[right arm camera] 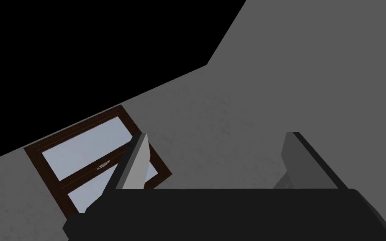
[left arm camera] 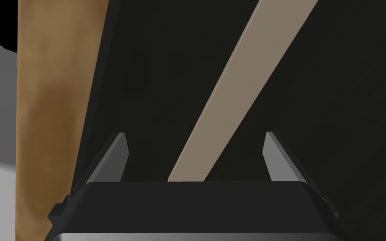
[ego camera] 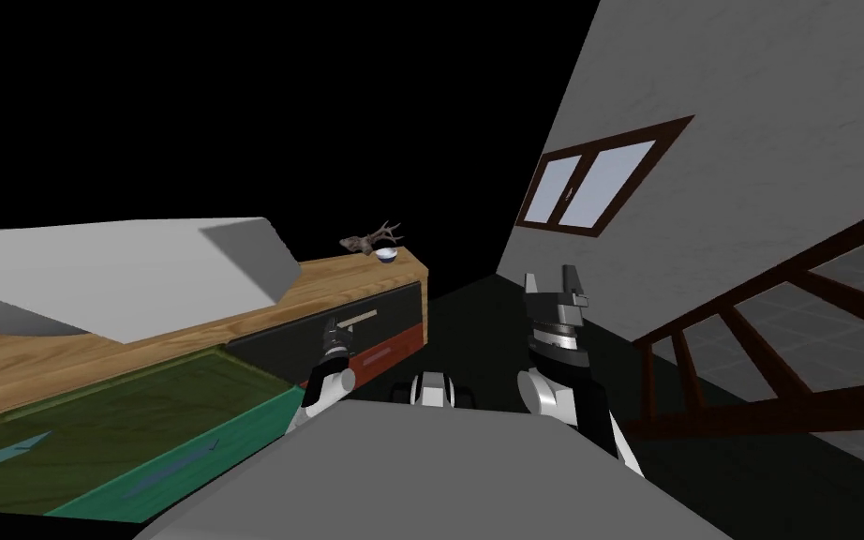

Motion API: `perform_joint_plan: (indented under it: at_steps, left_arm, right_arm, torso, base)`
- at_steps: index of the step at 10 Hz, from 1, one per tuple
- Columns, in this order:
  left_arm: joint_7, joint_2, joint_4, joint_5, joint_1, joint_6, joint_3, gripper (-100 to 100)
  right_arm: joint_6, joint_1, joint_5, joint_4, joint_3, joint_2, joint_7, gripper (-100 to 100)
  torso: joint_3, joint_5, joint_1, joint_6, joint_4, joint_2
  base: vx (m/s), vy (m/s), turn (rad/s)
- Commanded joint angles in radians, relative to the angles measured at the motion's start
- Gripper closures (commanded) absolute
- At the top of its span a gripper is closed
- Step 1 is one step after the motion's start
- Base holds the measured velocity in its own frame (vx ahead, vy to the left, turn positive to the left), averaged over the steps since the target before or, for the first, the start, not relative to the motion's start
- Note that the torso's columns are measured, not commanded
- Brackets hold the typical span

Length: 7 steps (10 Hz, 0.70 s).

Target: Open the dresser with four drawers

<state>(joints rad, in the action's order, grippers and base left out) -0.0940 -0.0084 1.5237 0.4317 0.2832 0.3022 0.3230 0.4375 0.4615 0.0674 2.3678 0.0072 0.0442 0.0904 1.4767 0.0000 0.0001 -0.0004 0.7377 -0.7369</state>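
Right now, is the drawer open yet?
Not yet. Done: the left gripper is at the black drawer, fingers open either side of its handle. In hand: lining up the grip. Left: shut on the handle and pull. The right gripper is open, idle.

A home – a wood-topped dresser (ego camera: 346, 281) bearing an antler ornament (ego camera: 374, 236) and small bowl (ego camera: 385, 254), a brown-framed window (ego camera: 589, 186), a dark wooden stair railing (ego camera: 758, 319).

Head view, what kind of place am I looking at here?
Probably a furnished room in a house: a wood-topped dresser with an antler ornament and small bowl on it, a brown-framed window in a grey wall, and a brown railing.
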Motion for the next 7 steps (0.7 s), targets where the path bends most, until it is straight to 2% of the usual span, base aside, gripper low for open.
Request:
perform_joint_plan:
  at_steps: [1, 7]
  left_arm:
    - [-0.011, 0.006, 0.007, -0.008, 0.023, 0.014, -0.043, 100]
    - [-0.03, 0.011, 0.037, -0.028, 0.077, 0.038, -0.144, 100]
  right_arm:
    - [0.0, 0.0, 0.0, 0.0, 0.0, 0.0, 0.0, 0]
    - [0.0, 0.0, 0.0, 0.0, 0.0, 0.0, 0.0, 0]
  torso:
    - [0.001, 0.0, 0.001, 0.0, 0.0, 0.001]
    - [0.0, 0.002, 0.001, 0.001, -0.001, 0.001]
  base:
    - [0.036, 0.0, 0.195]
    - [0.032, 0.001, 0.135]
